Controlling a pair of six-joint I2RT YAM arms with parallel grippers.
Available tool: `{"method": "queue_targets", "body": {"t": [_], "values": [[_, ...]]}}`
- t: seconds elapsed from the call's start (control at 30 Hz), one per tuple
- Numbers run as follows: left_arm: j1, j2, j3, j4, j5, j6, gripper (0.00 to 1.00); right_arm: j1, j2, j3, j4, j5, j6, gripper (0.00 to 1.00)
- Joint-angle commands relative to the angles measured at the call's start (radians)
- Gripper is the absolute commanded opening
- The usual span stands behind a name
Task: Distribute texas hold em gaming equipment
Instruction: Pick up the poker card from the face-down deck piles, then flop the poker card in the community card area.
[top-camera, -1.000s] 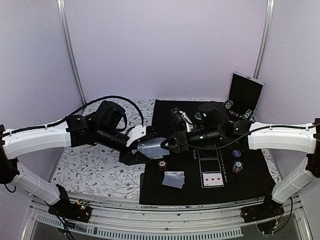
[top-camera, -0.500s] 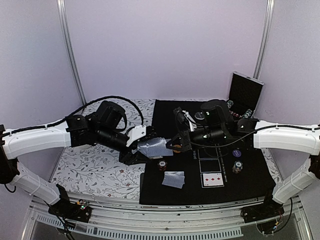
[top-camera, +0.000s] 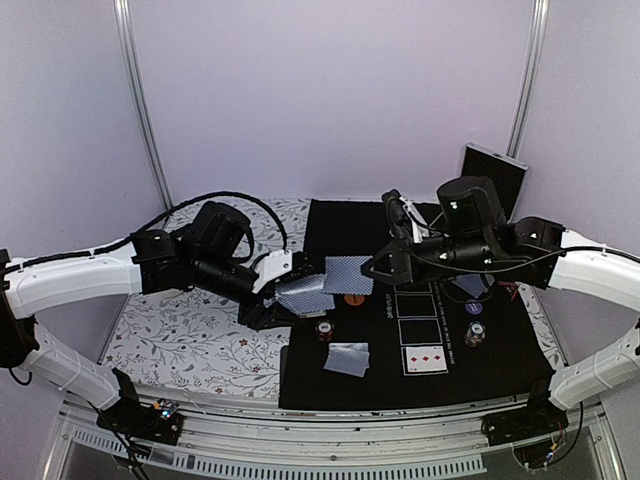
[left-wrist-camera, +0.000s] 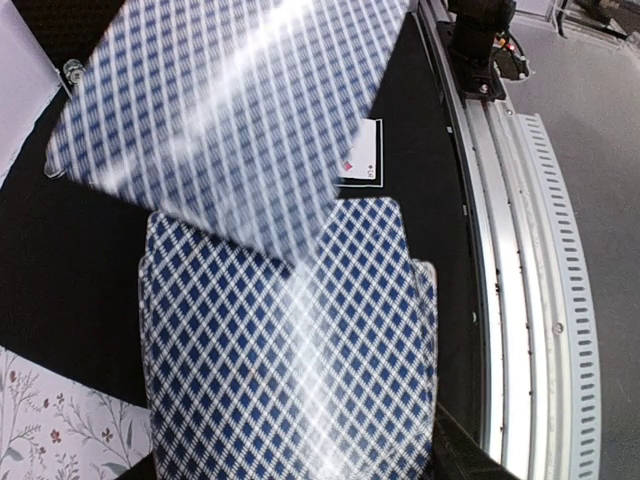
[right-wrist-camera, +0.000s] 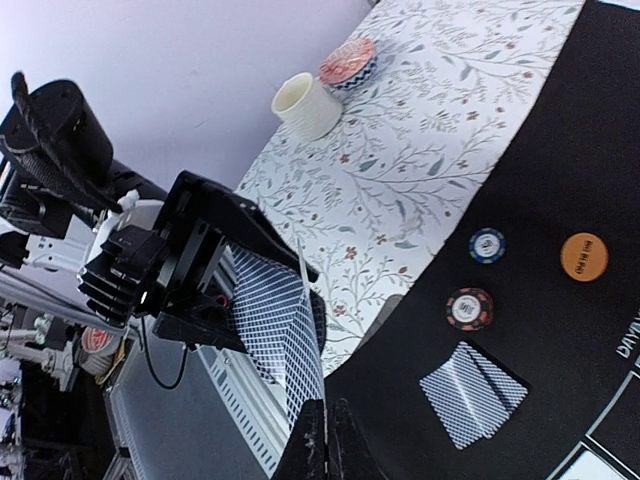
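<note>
My left gripper (top-camera: 284, 291) is shut on a deck of grey-blue-backed cards (top-camera: 306, 297), held above the black mat's left edge; the deck (left-wrist-camera: 290, 340) fills the left wrist view and hides the fingers. My right gripper (top-camera: 371, 272) is shut on a single card (top-camera: 348, 272), lifted just right of the deck; this card shows edge-on in the right wrist view (right-wrist-camera: 300, 345) between closed jaws (right-wrist-camera: 325, 432). On the mat lie an orange button disc (top-camera: 354, 298), a red-black chip (top-camera: 324, 329), two face-down cards (top-camera: 347, 357) and a face-up card (top-camera: 425, 360).
The black mat (top-camera: 500, 365) covers the right of the floral table. A purple disc (top-camera: 475, 308) and a chip (top-camera: 475, 334) sit to the right. The open case (top-camera: 492, 182) stands at the back right. A cream cup (right-wrist-camera: 305, 105) and pink round object (right-wrist-camera: 348, 60) stand on the floral cloth.
My right gripper has drawn one card off the deck and moved right and up with it. The orange disc is now uncovered. The left arm has held still.
</note>
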Motion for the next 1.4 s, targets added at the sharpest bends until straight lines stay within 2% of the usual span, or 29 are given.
{"method": "queue_targets", "body": {"t": [0.0,0.07,0.23,0.37,0.5,0.87,1.07,1.37], "values": [[-0.01,-0.023,0.007,0.021,0.005,0.007,0.58,0.004,-0.077,0.114,-0.364,0.351,0.072,0.03],[-0.009,-0.025,0.007,0.021,0.007,0.005,0.58,-0.009,-0.074,0.124,-0.521,0.468,0.146,0.03],[-0.009,-0.022,0.007,0.02,0.009,0.005,0.58,-0.048,0.012,0.058,-0.717,0.522,0.272,0.03],[-0.01,-0.023,0.009,0.02,0.012,0.005,0.58,-0.061,0.149,0.079,-0.869,0.594,0.331,0.03],[-0.009,-0.024,0.009,0.018,0.011,0.004,0.58,-0.079,0.311,0.178,-1.001,0.668,0.361,0.03],[-0.009,-0.021,0.008,0.018,0.012,0.005,0.58,-0.116,0.62,0.304,-1.009,0.736,0.273,0.03],[-0.009,-0.018,0.006,0.018,0.013,0.006,0.58,-0.11,0.771,0.391,-1.008,0.707,0.227,0.02],[-0.009,-0.016,0.006,0.018,0.013,0.006,0.58,-0.101,0.88,0.479,-0.987,0.673,0.179,0.02]]}}
